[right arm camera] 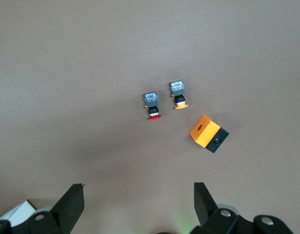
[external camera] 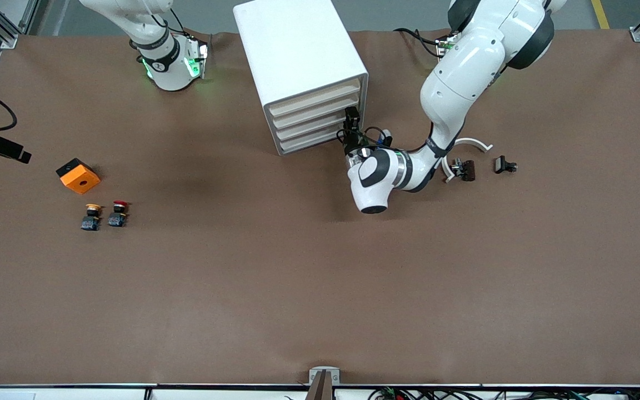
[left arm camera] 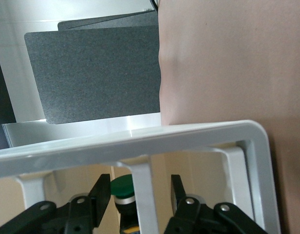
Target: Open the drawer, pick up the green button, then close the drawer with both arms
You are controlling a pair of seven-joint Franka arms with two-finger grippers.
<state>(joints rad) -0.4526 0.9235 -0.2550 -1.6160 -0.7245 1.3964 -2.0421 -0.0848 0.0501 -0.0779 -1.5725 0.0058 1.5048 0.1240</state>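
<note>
The left pincer is at the drawer front of the white cabinet, fingers parted around a white bar, nothing clamped. The green button sits in the drawer, just under that pincer. Judged best: close on the bar and pull the drawer open before going for the cap. The right pincer waits wide open above the tabletop, off to one side of the red button.

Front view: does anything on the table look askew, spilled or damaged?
Nothing spilled or damaged. The white drawer cabinet stands skewed to the table edges, and a curved white piece lies among black parts beside the left arm. The left gripper is at the drawer fronts; the right gripper hangs open above the table.
</note>
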